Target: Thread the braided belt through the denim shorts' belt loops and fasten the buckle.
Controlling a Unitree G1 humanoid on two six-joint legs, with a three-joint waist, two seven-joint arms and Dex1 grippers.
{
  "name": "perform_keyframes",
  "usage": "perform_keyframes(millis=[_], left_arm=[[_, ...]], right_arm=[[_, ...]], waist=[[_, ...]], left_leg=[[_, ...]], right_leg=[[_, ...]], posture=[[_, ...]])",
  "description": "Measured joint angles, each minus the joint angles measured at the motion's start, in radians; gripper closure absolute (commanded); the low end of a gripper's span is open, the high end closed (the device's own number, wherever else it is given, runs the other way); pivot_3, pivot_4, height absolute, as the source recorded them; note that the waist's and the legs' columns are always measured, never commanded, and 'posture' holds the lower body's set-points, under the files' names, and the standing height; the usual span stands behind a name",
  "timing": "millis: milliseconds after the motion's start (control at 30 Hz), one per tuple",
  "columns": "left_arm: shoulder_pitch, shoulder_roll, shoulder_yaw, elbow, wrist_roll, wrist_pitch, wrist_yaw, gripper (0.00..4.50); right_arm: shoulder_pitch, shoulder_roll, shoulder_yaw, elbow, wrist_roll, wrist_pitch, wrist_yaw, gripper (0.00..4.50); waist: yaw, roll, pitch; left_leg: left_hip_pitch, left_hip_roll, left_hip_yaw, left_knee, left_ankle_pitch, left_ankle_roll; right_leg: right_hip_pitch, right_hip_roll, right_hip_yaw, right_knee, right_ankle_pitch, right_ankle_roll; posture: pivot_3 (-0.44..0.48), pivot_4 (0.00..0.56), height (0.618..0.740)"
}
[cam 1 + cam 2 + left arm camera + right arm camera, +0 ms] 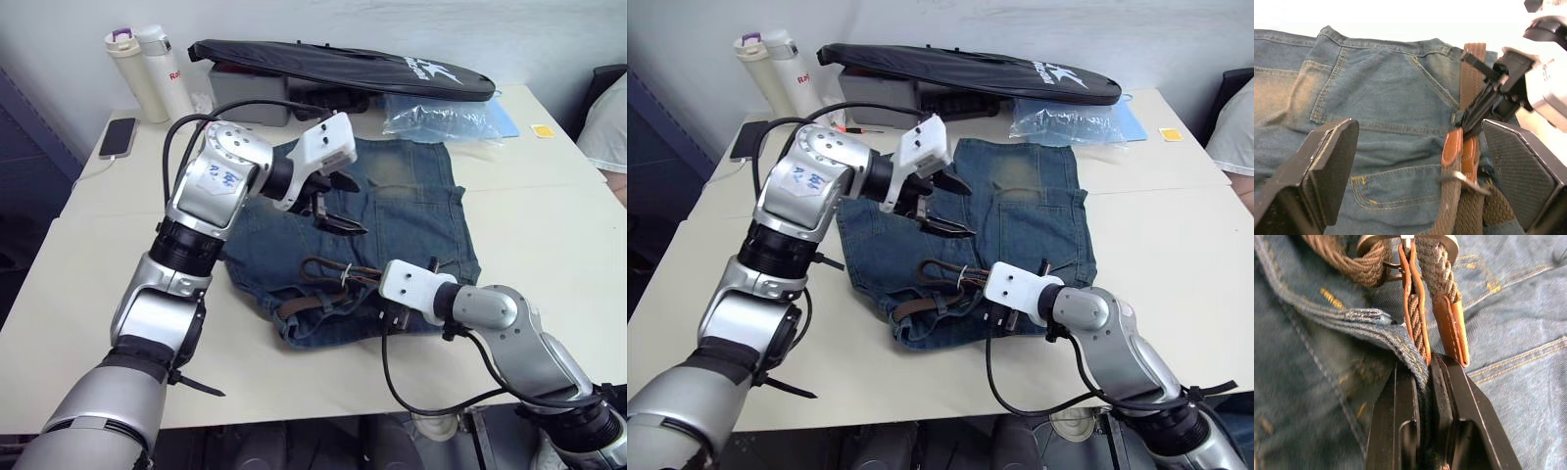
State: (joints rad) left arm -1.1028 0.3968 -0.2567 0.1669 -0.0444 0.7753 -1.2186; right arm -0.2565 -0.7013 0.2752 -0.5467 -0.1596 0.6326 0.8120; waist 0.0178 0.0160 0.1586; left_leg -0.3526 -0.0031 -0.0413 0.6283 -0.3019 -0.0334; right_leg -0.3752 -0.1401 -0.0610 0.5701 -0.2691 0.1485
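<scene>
The denim shorts point(411, 206) lie flat on the table with the waistband bunched at the near edge. The braided belt point(315, 266) curls in a loop on the waistband, and its buckle point(1405, 241) rests on the denim. My right gripper point(368, 280) is shut on the braided belt point(1419, 340) together with a folded denim edge, just behind the buckle. My left gripper point(348, 206) hangs open above the shorts' middle, its fingers point(1327, 166) wide apart and holding nothing. The belt loops cannot be told apart from the bunched waistband.
Two bottles point(147, 69) and a phone point(118, 137) stand at the back left. A long black bag point(333, 64) lies over a grey box point(245, 93) at the back, beside a clear plastic bag point(441, 117). A person's arm point(607, 127) shows at the right edge.
</scene>
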Motion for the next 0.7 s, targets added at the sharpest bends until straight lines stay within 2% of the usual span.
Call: perform_keyframes(millis=[33, 200, 267, 433, 533, 700], left_arm=[[0.017, 0.014, -0.003, -0.015, -0.009, 0.013, -0.005, 0.00], [0.083, 0.107, -0.037, -0.126, -0.056, 0.078, -0.035, 0.00], [0.102, 0.140, -0.039, -0.157, -0.072, 0.090, -0.044, 0.00], [0.138, 0.193, -0.047, -0.206, -0.108, 0.109, -0.053, 0.00], [0.160, 0.240, -0.050, -0.243, -0.125, 0.111, -0.062, 0.00], [0.233, 0.304, -0.048, -0.316, -0.174, 0.122, -0.076, 0.00]], right_arm=[[0.001, 0.001, -0.001, -0.004, 0.013, 0.005, 0.007, 3.18], [0.002, -0.030, -0.007, -0.066, 0.074, 0.052, 0.058, 0.75], [-0.002, -0.046, -0.016, -0.087, 0.104, 0.076, 0.079, 0.07], [-0.034, -0.120, -0.071, -0.138, 0.193, 0.154, 0.143, 0.07], [-0.041, -0.164, -0.147, -0.165, 0.277, 0.216, 0.188, 0.07], [-0.147, -0.189, -0.242, -0.128, 0.350, 0.236, 0.195, 0.07]], waist=[[-0.001, 0.000, 0.000], [-0.002, 0.000, 0.000], [0.002, 0.000, 0.000], [0.005, 0.000, 0.000], [0.004, -0.001, 0.000], [0.000, -0.001, 0.000]], left_leg=[[0.000, 0.000, 0.000, 0.000, 0.000, 0.000], [0.000, 0.000, 0.000, 0.001, 0.000, 0.000], [0.000, 0.000, 0.000, 0.001, 0.000, 0.000], [0.000, 0.000, 0.000, 0.001, 0.000, 0.000], [0.000, 0.000, 0.000, 0.001, 0.000, 0.001], [0.000, 0.001, 0.000, 0.000, -0.001, 0.001]], right_leg=[[0.000, 0.000, 0.000, 0.000, 0.000, 0.000], [0.000, 0.000, 0.000, 0.000, 0.000, 0.000], [0.000, 0.000, 0.000, 0.000, 0.000, 0.000], [0.000, 0.000, 0.000, 0.001, 0.000, 0.000], [0.000, 0.000, 0.000, 0.001, -0.001, -0.001], [0.000, 0.000, 0.000, 0.001, -0.001, -0.002]], posture=[[0.000, 0.150, 0.740], [0.000, 0.150, 0.740], [0.000, 0.150, 0.740], [0.000, 0.150, 0.740], [0.000, 0.150, 0.740], [0.000, 0.150, 0.740]])
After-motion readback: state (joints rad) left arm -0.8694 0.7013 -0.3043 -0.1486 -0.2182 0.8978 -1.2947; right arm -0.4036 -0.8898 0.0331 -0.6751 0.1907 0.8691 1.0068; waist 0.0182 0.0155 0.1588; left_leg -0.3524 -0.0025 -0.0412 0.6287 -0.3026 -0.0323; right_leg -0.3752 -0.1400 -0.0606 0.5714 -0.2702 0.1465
